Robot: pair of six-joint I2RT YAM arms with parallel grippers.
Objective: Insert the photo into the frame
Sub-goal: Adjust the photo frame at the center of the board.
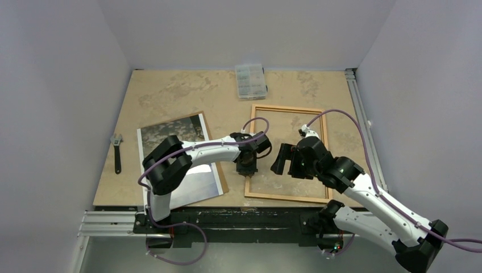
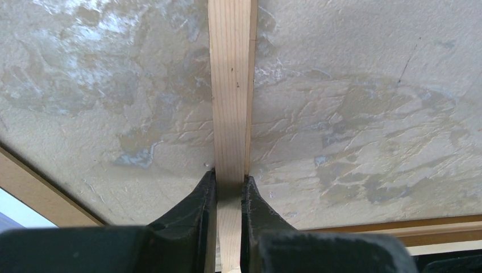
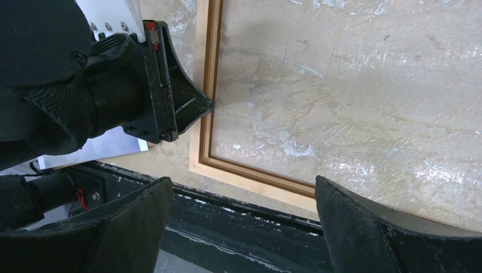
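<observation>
Two steps look outstanding to me: the photo has not been lifted, nor seated in the frame. Your left gripper pinches the left rail of the large orange-brown wooden picture frame, its fingers pressed against the wood on both sides. The frame lies flat on the tan table, right of centre. Your right gripper hovers over the frame's opening with its fingers spread wide, holding nothing. The large glossy landscape photo lies face up just left of the frame, apart from it, partly under your left arm. I judge the frame is only being steadied or positioned, so picking up, aligning and seating the print are all left.
</observation>
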